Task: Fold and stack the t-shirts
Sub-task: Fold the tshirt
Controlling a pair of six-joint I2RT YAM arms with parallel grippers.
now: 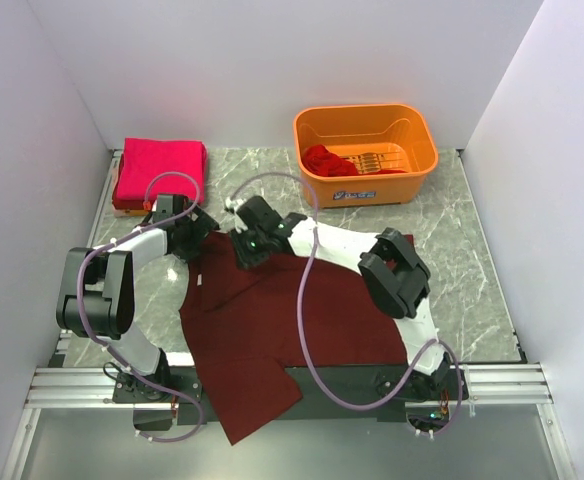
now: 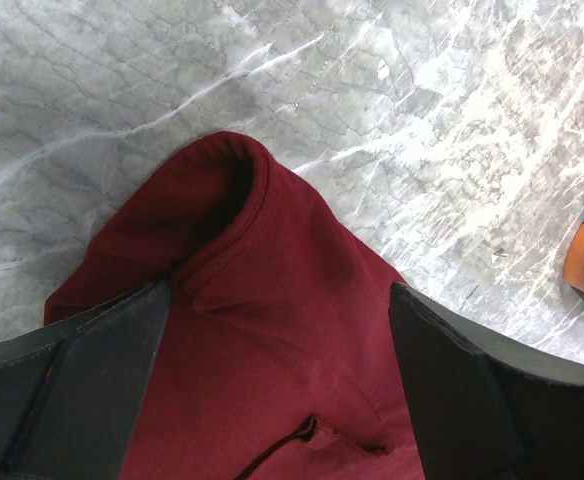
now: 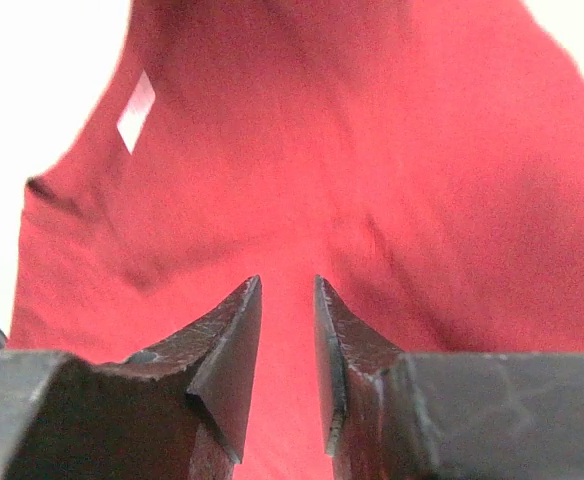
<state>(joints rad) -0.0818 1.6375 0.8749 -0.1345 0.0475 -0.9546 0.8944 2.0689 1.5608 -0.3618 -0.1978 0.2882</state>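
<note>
Nearest us, a sleeve of the dark maroon t-shirt [image 1: 262, 330] hangs over the near edge of the desk [image 1: 452, 260], while the rest of it lies spread flat across the middle, unfolded. At its far edge both arms meet the cloth. The left tool [image 1: 187, 232] sits over the far-left corner with its fingers [image 2: 82, 380] wide apart and a rumpled bit of cloth between them, not clamped. The right tool [image 1: 252, 245], just beside it at the collar, has its fingers drawn nearly together with nothing between them. We judge the step in hand to be the first fold of this shirt. The next move calls for the right tool to close on the cloth. Farther off, a folded pink-red t-shirt [image 1: 159, 170] waits at the far left as the stack, and a brighter red t-shirt [image 1: 324, 158] lies in the orange basket [image 1: 412, 165] at the far right.
</note>
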